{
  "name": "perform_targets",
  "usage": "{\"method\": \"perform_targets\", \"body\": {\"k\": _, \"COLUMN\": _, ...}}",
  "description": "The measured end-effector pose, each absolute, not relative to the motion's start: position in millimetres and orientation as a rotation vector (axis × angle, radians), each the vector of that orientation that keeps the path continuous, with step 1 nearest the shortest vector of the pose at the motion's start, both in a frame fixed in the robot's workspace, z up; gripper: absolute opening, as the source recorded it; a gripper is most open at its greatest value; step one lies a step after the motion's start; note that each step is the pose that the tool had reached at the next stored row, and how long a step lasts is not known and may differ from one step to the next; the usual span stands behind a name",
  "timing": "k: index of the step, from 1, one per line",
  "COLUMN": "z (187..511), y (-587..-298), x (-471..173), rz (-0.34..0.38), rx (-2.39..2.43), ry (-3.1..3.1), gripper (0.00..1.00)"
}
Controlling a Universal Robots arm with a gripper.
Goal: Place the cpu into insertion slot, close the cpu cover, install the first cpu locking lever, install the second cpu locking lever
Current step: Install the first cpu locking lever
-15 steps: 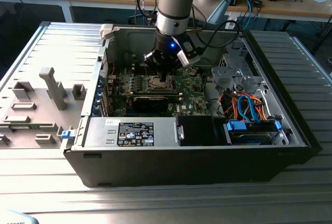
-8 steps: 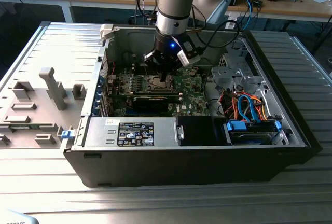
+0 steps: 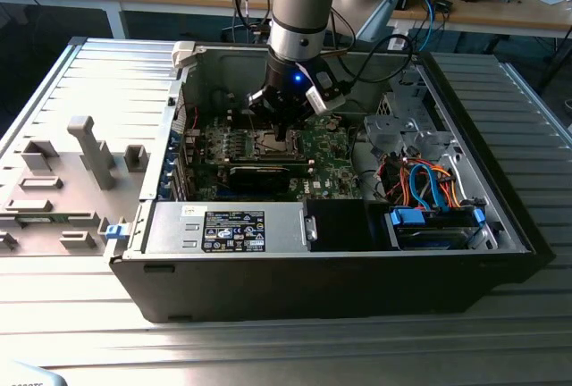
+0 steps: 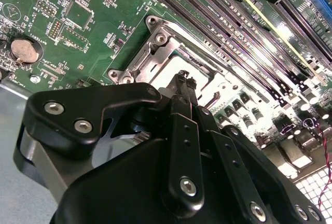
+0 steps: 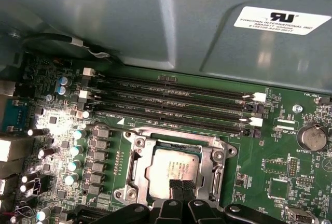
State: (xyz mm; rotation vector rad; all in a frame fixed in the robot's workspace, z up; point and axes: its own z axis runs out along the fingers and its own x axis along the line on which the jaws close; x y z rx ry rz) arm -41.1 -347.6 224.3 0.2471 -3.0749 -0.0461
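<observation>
The cpu [image 5: 174, 166] lies flat in the insertion slot on the green motherboard [image 5: 270, 164], its pale silvery top facing up. The cpu cover [image 5: 179, 142], a silvery frame plate, lies down around it. My gripper [image 5: 181, 184] hovers right over the near edge of the cpu, fingertips [image 4: 179, 79] pressed together and held just above or on the chip [image 4: 168, 67] and cover [image 4: 150, 47]. Nothing shows between the fingers. In the exterior view the gripper [image 3: 284, 131] reaches down into the open computer case over the socket [image 3: 271, 142]. I cannot make out how the locking levers stand.
Long memory slots [image 5: 171, 105] run beside the socket, with the grey case wall [image 5: 155, 22] behind them. A coin battery [image 5: 311, 138] and rows of capacitors [image 5: 78, 149] flank it. A power supply [image 3: 232, 230], blue and orange cables [image 3: 420, 176] and a drive bay [image 3: 433, 225] fill the case.
</observation>
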Motion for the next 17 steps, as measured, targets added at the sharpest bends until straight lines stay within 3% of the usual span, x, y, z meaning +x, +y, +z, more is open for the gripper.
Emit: {"method": "perform_targets", "body": {"k": 17, "z": 224.3, "y": -347.6, "x": -41.1, "rz": -0.045, "rx": 0.274, "ry": -3.072, "gripper": 0.11}}
